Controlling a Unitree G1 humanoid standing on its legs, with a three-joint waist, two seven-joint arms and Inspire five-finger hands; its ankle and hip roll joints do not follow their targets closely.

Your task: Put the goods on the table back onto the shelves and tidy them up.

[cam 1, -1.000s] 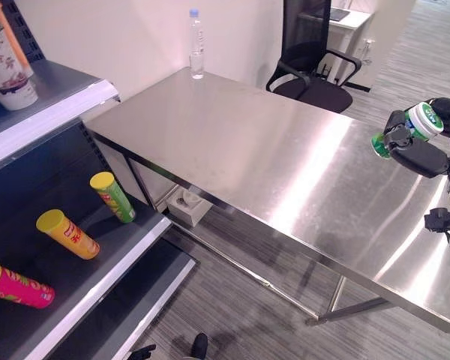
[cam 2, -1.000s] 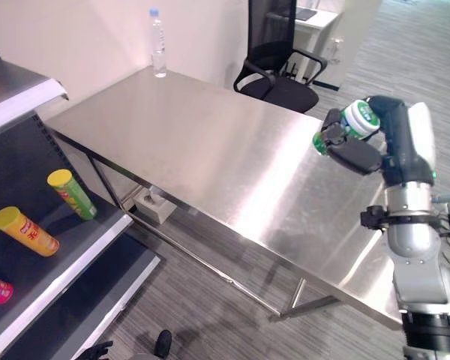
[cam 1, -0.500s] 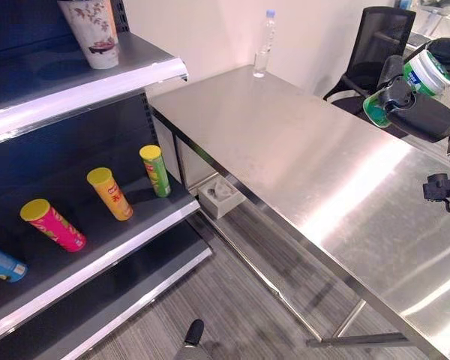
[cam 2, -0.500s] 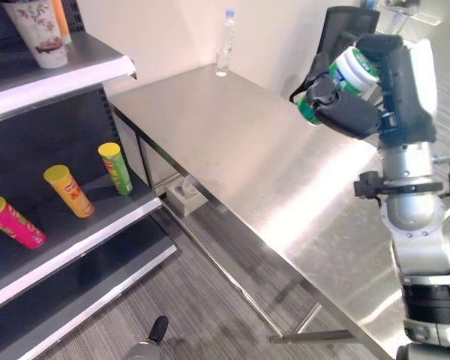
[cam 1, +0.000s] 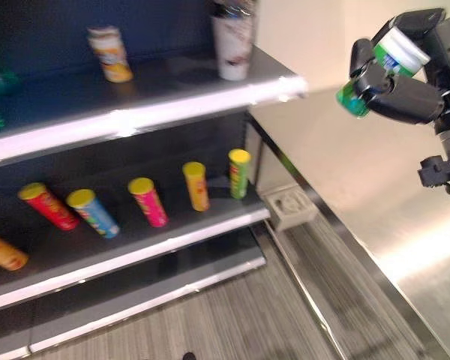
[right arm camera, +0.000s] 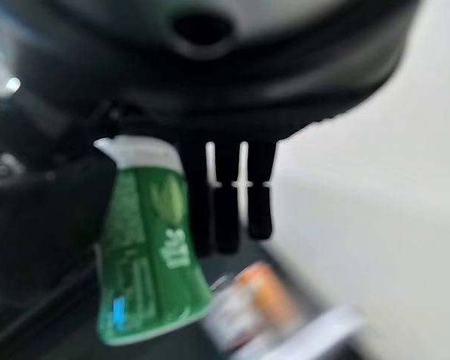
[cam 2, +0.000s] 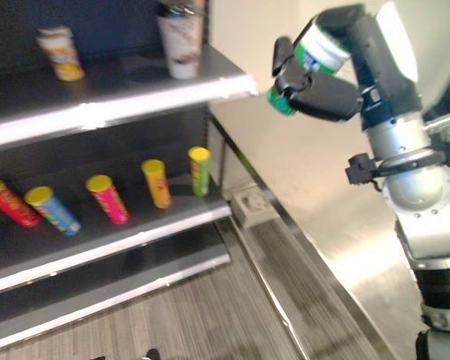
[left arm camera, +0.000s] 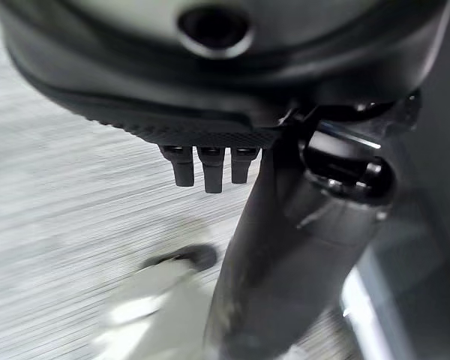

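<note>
The right hand (cam 2: pixel 322 94) had its fingers (right arm camera: pixel 225 202) curled round a green canister (right arm camera: pixel 146 247) with a white cap; its green base jutted past them.

The left hand's (left arm camera: pixel 210 90) fingers hung straight.

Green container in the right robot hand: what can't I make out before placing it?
- Green white-capped container: its middle is covered by the right robot hand in the eye views; its print is blurred in the right wrist view.
- Dark upper shelf: cut off at the left edge.
- Left robot hand: only palm edge, thumb and fingers show.
</note>
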